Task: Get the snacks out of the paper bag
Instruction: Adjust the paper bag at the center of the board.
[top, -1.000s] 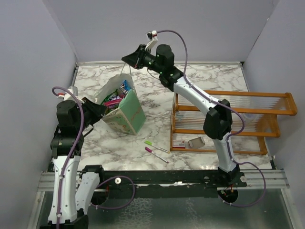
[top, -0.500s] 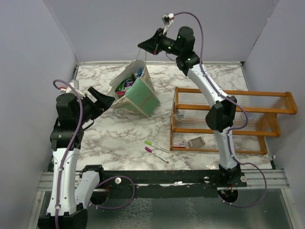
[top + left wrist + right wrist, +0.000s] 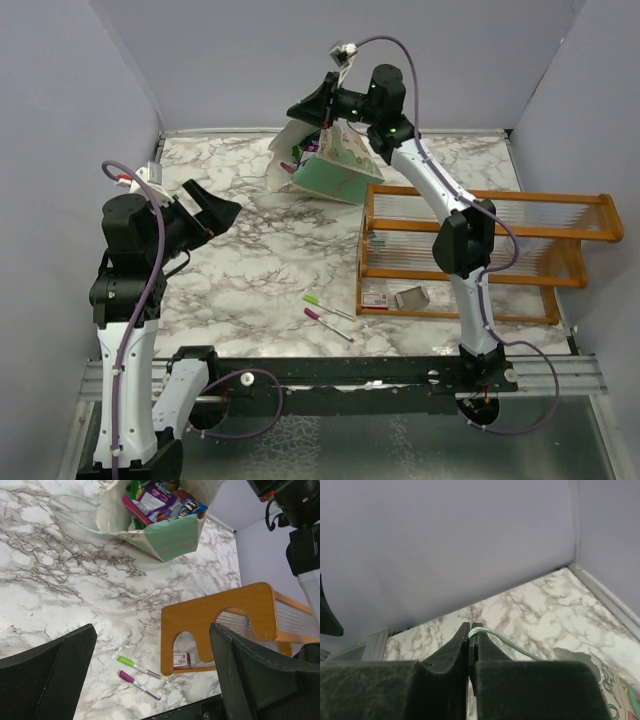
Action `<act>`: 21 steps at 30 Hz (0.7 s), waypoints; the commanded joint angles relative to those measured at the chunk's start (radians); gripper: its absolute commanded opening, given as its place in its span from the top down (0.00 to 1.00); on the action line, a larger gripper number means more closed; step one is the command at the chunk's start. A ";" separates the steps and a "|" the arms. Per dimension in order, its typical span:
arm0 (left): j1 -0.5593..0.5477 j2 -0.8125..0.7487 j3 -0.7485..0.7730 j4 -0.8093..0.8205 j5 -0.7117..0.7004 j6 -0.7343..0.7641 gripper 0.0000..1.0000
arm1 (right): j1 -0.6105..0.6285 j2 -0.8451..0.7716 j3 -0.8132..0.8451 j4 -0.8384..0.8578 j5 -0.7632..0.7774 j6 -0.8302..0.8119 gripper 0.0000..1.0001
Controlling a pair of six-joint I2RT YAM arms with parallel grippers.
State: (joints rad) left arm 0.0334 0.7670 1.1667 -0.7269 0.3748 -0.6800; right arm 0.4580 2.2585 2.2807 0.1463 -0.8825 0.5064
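Note:
The paper bag (image 3: pixel 340 172) hangs tilted at the back of the table, its mouth facing left. My right gripper (image 3: pixel 303 106) is above it, shut on the bag's thin string handle (image 3: pixel 506 641), which loops out between the pressed fingertips. The snacks (image 3: pixel 159 499) are still inside the bag: purple, blue and green packets crowd its mouth (image 3: pixel 300 156). My left gripper (image 3: pixel 214 210) stands wide open, well to the left and nearer than the bag, with nothing between its fingers (image 3: pixel 60 672). The bag (image 3: pixel 172 539) is far ahead of it in the left wrist view.
An orange wooden rack (image 3: pixel 480 250) stands at the right, with a small box (image 3: pixel 411 297) under it. A green and a pink pen (image 3: pixel 328 314) lie on the marble to the left of the rack. Grey walls close the back and sides.
My left gripper has opened, let go of the bag and pulled back. The right gripper has carried the bag by its handle up and to the right, tipping it over.

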 commanded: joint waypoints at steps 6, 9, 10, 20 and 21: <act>-0.126 0.040 0.013 -0.021 -0.006 0.154 0.01 | 0.157 -0.180 -0.167 0.031 -0.109 0.031 0.99; -0.131 0.046 -0.023 0.018 0.032 0.165 0.01 | 0.157 -0.233 -0.245 0.007 -0.085 0.035 0.99; -0.131 0.041 -0.045 0.044 0.053 0.163 0.01 | 0.157 -0.240 -0.252 -0.013 -0.076 0.037 0.99; -0.131 0.009 -0.242 0.259 0.107 0.055 0.02 | 0.058 -0.250 -0.271 0.010 -0.075 0.250 0.99; -0.132 0.017 -0.246 0.276 0.122 0.054 0.03 | 0.053 -0.245 -0.267 0.010 -0.086 0.257 0.99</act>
State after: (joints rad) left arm -0.0940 0.7803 0.9264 -0.5648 0.4469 -0.6048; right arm 0.5510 2.0735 2.0098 0.0849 -0.9413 0.6479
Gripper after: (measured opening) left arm 0.981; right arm 0.020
